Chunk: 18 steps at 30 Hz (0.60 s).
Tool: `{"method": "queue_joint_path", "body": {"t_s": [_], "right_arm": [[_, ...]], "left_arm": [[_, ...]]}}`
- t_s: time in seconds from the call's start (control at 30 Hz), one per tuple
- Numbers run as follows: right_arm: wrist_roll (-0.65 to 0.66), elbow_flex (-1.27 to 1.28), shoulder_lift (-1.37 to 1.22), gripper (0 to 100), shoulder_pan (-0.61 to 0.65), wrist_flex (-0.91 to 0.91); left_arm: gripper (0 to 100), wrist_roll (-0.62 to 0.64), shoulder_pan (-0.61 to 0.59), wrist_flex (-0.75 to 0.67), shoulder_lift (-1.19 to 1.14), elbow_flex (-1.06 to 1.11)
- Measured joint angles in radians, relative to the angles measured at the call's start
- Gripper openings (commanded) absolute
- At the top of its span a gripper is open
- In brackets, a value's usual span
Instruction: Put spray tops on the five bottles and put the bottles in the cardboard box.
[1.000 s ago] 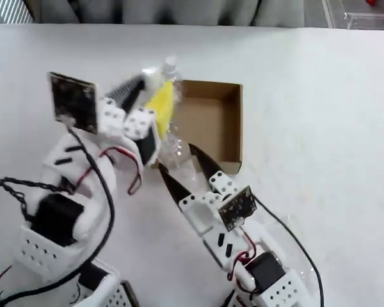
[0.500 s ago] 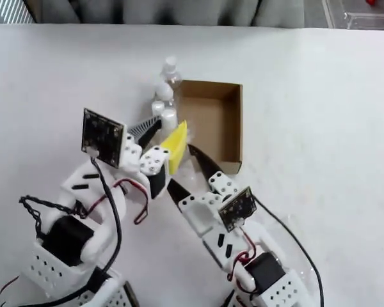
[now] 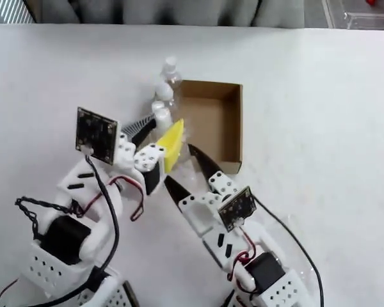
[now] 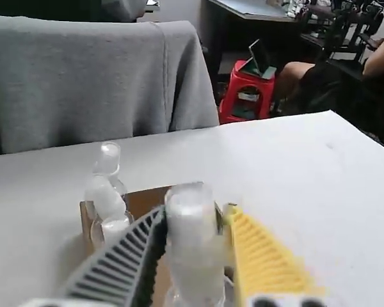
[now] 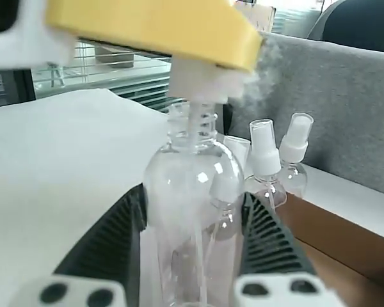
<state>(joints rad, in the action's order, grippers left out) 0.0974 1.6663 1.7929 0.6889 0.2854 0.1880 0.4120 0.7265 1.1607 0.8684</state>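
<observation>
A capping step is in hand. The right gripper (image 5: 192,203) clamps its black jaws around a clear bottle (image 5: 185,167), held upright in the air over the near edge of the cardboard box (image 3: 208,125). The left gripper (image 4: 192,216) pinches a white spray top (image 5: 205,86) above the neck; its tube is inside, but the threads show, so it is not seated. Next it likely needs lowering and twisting tight. Capped bottles (image 5: 267,160) stand by the box's rim.
</observation>
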Motion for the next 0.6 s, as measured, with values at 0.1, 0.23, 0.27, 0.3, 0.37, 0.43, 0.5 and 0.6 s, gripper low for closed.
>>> {"method": "queue_joint_path", "body": {"t_s": [0.1, 0.23, 0.27, 0.3, 0.37, 0.43, 0.5, 0.6], "right_arm": [[0.0, 0.0, 0.0, 1.5, 0.0, 0.0], [0.0, 0.0, 0.0, 1.5, 0.0, 0.0], [0.0, 0.0, 0.0, 1.5, 0.0, 0.002], [0.0, 0.0, 0.0, 1.5, 0.0, 0.002], [0.0, 0.0, 0.0, 1.5, 0.0, 0.002], [0.0, 0.0, 0.0, 1.5, 0.0, 0.002], [0.0, 0.0, 0.0, 1.5, -0.009, 0.002], [0.0, 0.0, 0.0, 1.5, -0.041, 0.002]], "left_arm": [[39, 0.0, -0.012, 0.0, 0.002, 0.0], [41, 0.0, -0.012, 0.041, 0.058, 0.0], [41, 0.0, 0.0, 0.06, 0.083, 0.0], [41, 0.0, 0.009, 0.08, 0.11, 0.0], [41, 0.0, 0.025, 0.118, 0.166, 0.0], [41, 0.0, 0.026, 0.147, 0.219, 0.0], [41, 0.0, 0.023, 0.169, 0.269, 0.0], [41, 0.0, -0.009, 0.193, 0.333, 0.0]]}}
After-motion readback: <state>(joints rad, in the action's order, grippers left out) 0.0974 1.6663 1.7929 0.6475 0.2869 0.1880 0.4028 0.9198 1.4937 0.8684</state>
